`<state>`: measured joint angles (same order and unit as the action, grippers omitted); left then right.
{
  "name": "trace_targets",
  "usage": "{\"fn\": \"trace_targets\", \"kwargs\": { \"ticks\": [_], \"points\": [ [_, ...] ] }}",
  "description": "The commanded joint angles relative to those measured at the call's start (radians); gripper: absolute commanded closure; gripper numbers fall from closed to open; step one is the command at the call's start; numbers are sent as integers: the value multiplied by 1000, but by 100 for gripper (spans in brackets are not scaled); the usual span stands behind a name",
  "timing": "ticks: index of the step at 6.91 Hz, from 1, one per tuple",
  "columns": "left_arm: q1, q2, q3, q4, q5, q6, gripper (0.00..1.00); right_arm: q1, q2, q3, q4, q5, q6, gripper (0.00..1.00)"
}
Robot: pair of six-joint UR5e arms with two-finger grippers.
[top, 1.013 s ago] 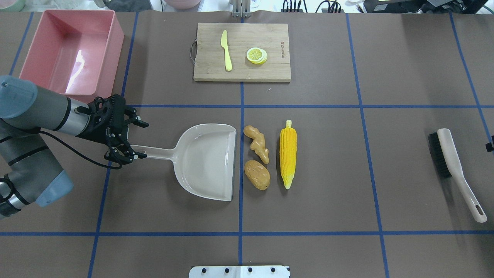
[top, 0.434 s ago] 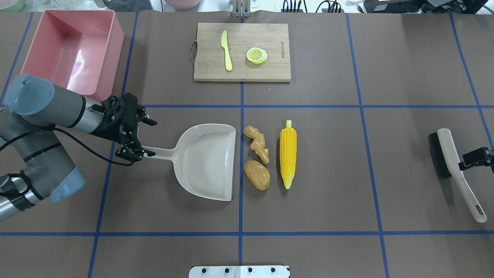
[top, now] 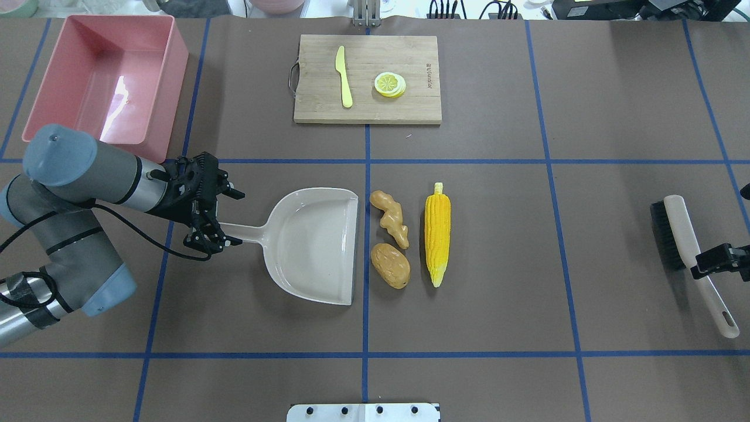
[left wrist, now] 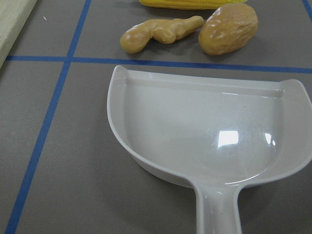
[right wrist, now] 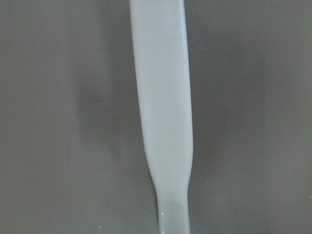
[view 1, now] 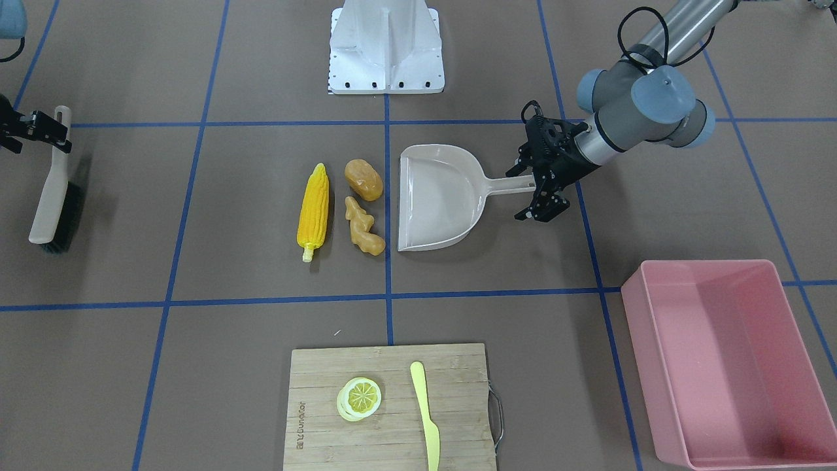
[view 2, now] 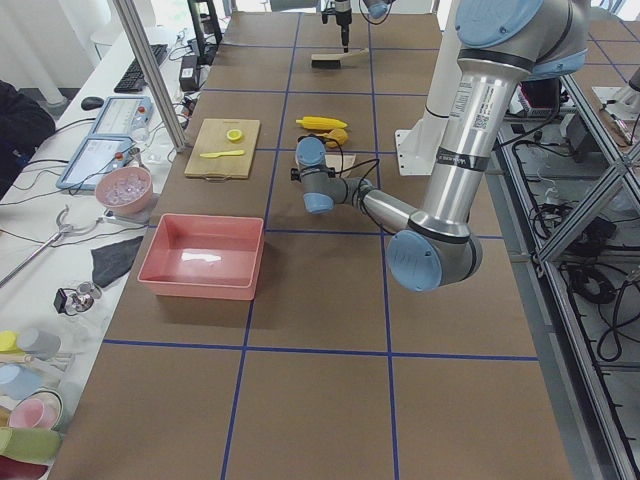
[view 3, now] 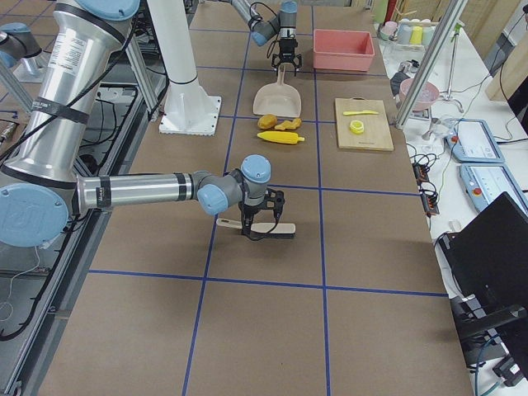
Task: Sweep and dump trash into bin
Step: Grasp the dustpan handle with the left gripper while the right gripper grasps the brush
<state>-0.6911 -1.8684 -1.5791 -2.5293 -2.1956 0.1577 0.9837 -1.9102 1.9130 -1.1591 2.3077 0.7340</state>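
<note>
The corn cob (top: 437, 234), the potato (top: 390, 265) and the ginger root (top: 394, 218) lie on the table just right of the mouth of the beige dustpan (top: 316, 246). My left gripper (top: 237, 217) is open, with its jaws on either side of the end of the dustpan's handle (view 1: 507, 186). The left wrist view shows the pan (left wrist: 209, 141) with the ginger (left wrist: 161, 33) and the potato (left wrist: 228, 29) beyond it. The pink bin (top: 170, 76) stands empty at the far left. My right gripper (top: 712, 262) looks open over the handle (right wrist: 163, 107) of the brush (top: 665, 234).
A wooden cutting board (top: 410, 105) at the far middle carries a pale yellow knife (top: 343, 76) and a lemon slice (top: 389, 84). Blue tape lines cross the brown table. The robot's white base plate (top: 363, 412) is at the near edge.
My left gripper has moved right along the dustpan's handle, toward the pan. My right gripper has come into view from the right and now sits over the brush's handle.
</note>
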Motion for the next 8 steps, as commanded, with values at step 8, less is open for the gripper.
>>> {"fn": "trace_targets", "kwargs": {
  "ticks": [8],
  "points": [
    [67,-11,5,-12,23,-55,3,-186,-95,11,174,-136,120,2]
  ]
}}
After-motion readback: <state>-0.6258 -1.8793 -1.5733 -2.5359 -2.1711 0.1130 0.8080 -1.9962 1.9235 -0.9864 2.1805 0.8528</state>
